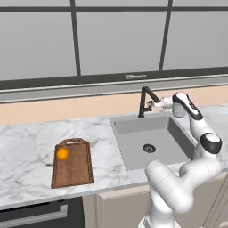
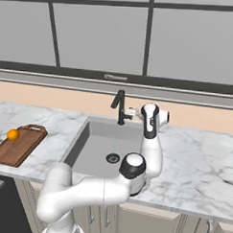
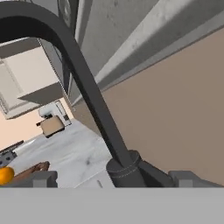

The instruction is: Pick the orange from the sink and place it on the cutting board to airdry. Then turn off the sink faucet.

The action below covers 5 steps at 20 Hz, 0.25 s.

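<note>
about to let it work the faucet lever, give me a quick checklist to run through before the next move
1. Orange on the cutting board, near the handle end: ok.
2. Sink free of items, just the drain showing: ok.
3. Gripper up at the sink faucet, beside the post: ok.
4. Lever between the jaws: cannot tell; the hand view shows the post and its base collar close in front, but not the contact.
5. Jaws open or shut: open.
6. Water running or off: cannot tell, no stream visible in any view.
</note>
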{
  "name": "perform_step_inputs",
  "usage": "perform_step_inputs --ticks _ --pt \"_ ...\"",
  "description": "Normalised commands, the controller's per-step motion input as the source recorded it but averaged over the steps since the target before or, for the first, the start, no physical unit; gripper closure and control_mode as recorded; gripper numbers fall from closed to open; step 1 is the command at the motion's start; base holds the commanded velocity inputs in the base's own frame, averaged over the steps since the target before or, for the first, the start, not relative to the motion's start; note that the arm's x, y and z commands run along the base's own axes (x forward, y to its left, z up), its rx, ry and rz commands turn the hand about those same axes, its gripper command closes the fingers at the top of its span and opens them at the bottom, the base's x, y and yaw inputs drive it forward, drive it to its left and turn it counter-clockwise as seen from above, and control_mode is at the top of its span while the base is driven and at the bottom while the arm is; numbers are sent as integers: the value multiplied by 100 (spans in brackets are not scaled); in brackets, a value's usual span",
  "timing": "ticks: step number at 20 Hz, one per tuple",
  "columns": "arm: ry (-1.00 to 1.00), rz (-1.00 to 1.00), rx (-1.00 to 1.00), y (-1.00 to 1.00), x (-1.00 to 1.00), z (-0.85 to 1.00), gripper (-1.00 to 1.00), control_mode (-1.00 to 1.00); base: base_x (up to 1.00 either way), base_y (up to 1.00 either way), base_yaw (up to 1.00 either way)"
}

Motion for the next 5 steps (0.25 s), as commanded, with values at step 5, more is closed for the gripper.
perform_step_inputs --ticks 5 --pt "-15 16 0 45 -14 0 -100 -100 0 0 0"
